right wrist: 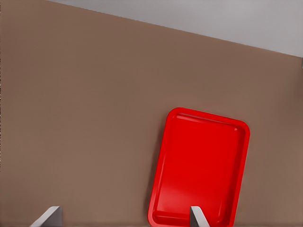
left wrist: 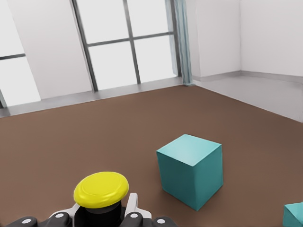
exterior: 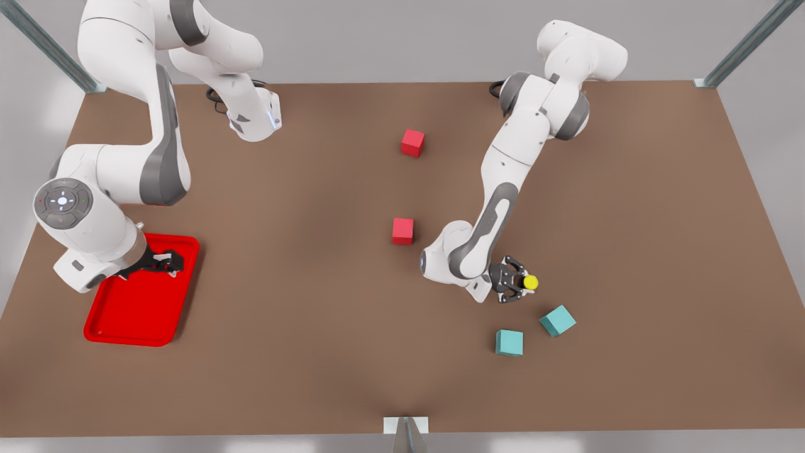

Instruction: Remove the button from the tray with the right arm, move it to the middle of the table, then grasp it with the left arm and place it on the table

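Note:
The button [exterior: 530,282], a yellow dome on a black base, sits between the fingers of my left gripper [exterior: 519,284] low over the table [exterior: 302,296] at the front view's right of centre. The left wrist view has the button [left wrist: 101,188] close up, with the left gripper [left wrist: 102,211] shut on its black base. My right gripper [exterior: 161,263] hangs open over the far end of the red tray [exterior: 126,314] at the front view's left. In the right wrist view its fingertips [right wrist: 49,216] stand wide apart above the table, and the tray [right wrist: 199,165] holds nothing.
Two teal cubes [exterior: 557,320] [exterior: 509,343] lie just in front of the left gripper; the nearer one [left wrist: 190,169] is close beside the button. Two red cubes [exterior: 412,142] [exterior: 402,230] sit mid-table. Bare tabletop stretches between the tray and the cubes.

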Robot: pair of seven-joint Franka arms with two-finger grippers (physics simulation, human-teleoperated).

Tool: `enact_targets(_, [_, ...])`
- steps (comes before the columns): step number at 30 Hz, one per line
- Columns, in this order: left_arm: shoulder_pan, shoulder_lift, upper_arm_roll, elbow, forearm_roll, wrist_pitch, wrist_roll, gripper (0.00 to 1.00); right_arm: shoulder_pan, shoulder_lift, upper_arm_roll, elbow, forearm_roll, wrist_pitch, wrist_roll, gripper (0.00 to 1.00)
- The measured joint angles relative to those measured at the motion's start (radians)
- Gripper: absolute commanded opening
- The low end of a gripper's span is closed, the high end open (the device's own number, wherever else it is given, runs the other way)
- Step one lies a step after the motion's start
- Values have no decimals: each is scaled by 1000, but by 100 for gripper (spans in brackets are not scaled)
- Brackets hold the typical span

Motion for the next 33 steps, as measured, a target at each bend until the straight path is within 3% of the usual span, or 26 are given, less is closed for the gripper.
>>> enact_targets(3, [-1,1,0,0,2,11,-56,51,2,0,0,0,0,0,0,100])
enact_targets(4, [-2,1,0,0,4,13,-72,81,3,0,0,0,0,0,1,100])
enact_targets(5, [-1,1,0,-3,5,16,-87,100,4,0,0,0,0,0,1,100])
enact_targets(19, [1,-23,2,-6,70,8,-222,100,8,0,0,0,-1,0,1,100])
enact_targets(24, [-3,-163,-1,-4,112,-30,-193,100,8,0,0,0,-1,0,1,100])
enact_targets(27, [1,-274,-3,170,-106,-79,-14,100,8,0,0,0,-1,0,0,100])
enact_targets(30, [126,-379,-3,325,-579,-122,240,100,13,0,0,0,-2,0,0,100])
enact_targets(31, [168,-456,-2,333,-691,-143,333,100,16,0,0,0,-2,0,0,100])
enact_targets(33, [263,-708,-2,198,-832,-175,527,100,19,0,0,0,-3,0,0,100])
